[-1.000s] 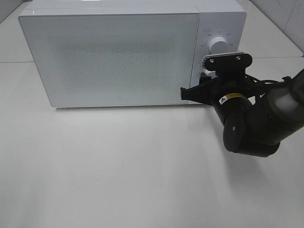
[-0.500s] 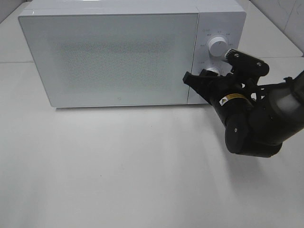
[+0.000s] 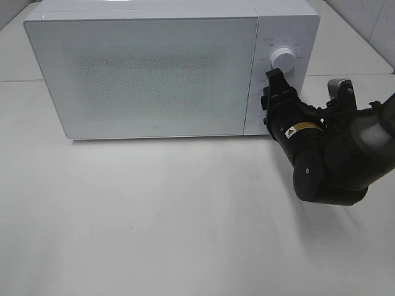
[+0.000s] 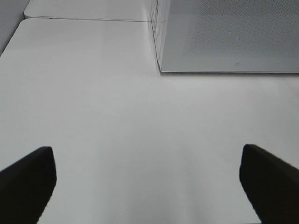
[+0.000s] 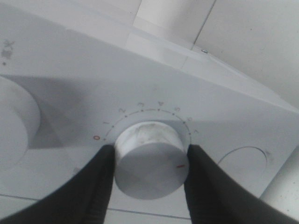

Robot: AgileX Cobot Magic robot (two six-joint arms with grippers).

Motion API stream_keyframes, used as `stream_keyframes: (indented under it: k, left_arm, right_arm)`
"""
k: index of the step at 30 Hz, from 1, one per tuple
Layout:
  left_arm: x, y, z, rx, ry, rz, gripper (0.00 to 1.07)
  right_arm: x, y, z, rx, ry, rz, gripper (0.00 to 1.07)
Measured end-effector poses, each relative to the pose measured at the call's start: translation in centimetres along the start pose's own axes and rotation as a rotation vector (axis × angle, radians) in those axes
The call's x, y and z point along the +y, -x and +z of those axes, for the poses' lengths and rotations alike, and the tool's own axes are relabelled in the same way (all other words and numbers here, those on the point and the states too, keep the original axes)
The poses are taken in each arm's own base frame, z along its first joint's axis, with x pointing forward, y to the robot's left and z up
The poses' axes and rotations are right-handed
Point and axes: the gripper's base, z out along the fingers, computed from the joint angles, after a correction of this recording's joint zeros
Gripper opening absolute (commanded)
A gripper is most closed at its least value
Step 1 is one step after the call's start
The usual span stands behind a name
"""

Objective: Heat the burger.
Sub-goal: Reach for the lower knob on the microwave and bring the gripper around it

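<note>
Right wrist, fingers (image 5: 96, 184) pinch dial (image 5: 150, 161), microwave (image 3: 148, 74) shut

I seem to be at a test bench got up as a kitchen corner: a bare white table (image 3: 154, 216), one white microwave (image 3: 148, 68) with dials (image 3: 283, 57), pale tiles (image 5: 243, 37) behind it, and my own black robot arm (image 3: 333, 160) reaching in.

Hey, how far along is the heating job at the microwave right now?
Done: the microwave door is shut; the burger is not in view, so it is probably inside. In hand: the right hand grips the lower knob, whose red mark sits away from the 0. The left hand hangs open over the table. Left: finish the setting and let go.
</note>
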Motion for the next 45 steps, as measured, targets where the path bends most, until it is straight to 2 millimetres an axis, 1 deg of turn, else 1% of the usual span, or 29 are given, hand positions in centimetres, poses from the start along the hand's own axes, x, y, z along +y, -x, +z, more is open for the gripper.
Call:
stream_keyframes:
  k: [1,2,4,5,6,16,19,23,32,45]
  left_arm:
    - [0.00,0.00,0.00,0.000,0.000,0.000,1.00]
    - [0.00,0.00,0.00,0.000,0.000,0.000,1.00]
    - [0.00,0.00,0.00,0.000,0.000,0.000,1.00]
    - [0.00,0.00,0.00,0.000,0.000,0.000,1.00]
    - [0.00,0.00,0.00,0.000,0.000,0.000,1.00]
    - [0.00,0.00,0.00,0.000,0.000,0.000,1.00]
    - [0.00,0.00,0.00,0.000,0.000,0.000,1.00]
    - [0.00,0.00,0.00,0.000,0.000,0.000,1.00]
    - [0.00,0.00,0.00,0.000,0.000,0.000,1.00]
    - [0.00,0.00,0.00,0.000,0.000,0.000,1.00]
  right_arm:
    - [0.02,0.01,0.00,-0.001,0.002,0.047,0.00]
    - [0.02,0.01,0.00,-0.001,0.002,0.047,0.00]
    - [0.02,0.01,0.00,-0.001,0.003,0.129,0.01]
    - [0.02,0.01,0.00,-0.001,0.003,0.129,0.01]
    - [0.03,0.02,0.00,-0.002,0.004,0.189,0.01]
    - [0.05,0.03,0.00,-0.002,0.006,0.305,0.01]
    - [0.05,0.03,0.00,-0.002,0.007,0.371,0.01]
    - [0.05,0.03,0.00,-0.002,0.007,0.398,0.01]
    - [0.05,0.03,0.00,-0.002,0.007,0.399,0.02]
    - [0.05,0.04,0.00,-0.003,0.006,0.396,0.06]
